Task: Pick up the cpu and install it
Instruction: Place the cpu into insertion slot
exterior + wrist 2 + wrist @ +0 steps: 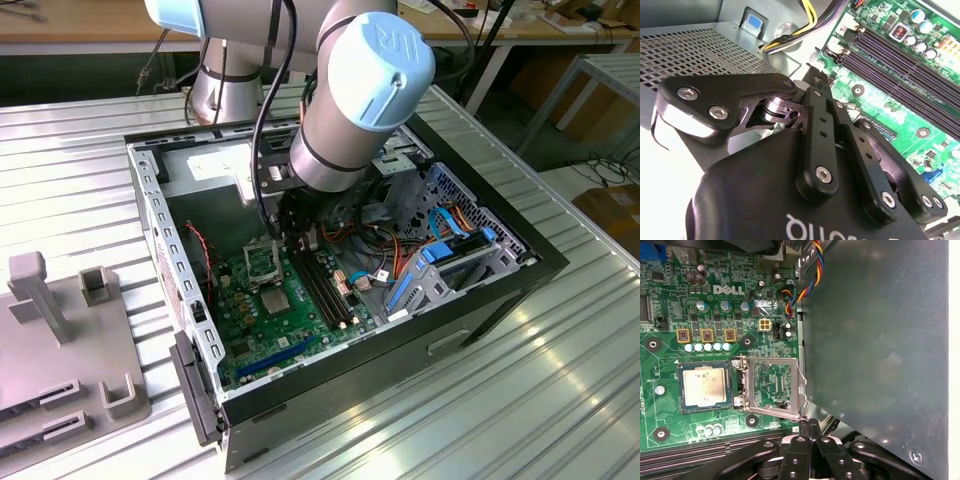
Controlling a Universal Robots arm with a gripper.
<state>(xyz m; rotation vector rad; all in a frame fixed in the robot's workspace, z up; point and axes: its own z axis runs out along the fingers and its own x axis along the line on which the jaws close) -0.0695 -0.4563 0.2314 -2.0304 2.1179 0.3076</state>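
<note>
The cpu [706, 386] lies flat on the green board [655, 370], inside a dark square rim. Its grey top faces up and nothing touches it. I cannot tell if it sits all the way down in that rim. Just beside it is a shiny metal frame [747, 385], and I can see green board through the hole in its middle. Near both run the long black memory slots [690, 452].

My gripper [807, 424] hangs low inside the computer case [400, 340]. It is right by a corner of the metal frame and apart from the cpu. The jaws look pressed together with nothing between them.

Here is what I think could go wrong. The gripper is so near the metal frame that a small slip sideways could bump it or bend it. The cpu is thin and flat, so there is little edge to grab. A bad pinch could tip it or let it drop on the board. If it goes in crooked or turned the wrong way, a push could hurt the tiny parts under it. The coloured wires [802, 290] hang near the frame too, and the arm could snag them. With closed jaws I could only push the cpu, not lift it.
</note>
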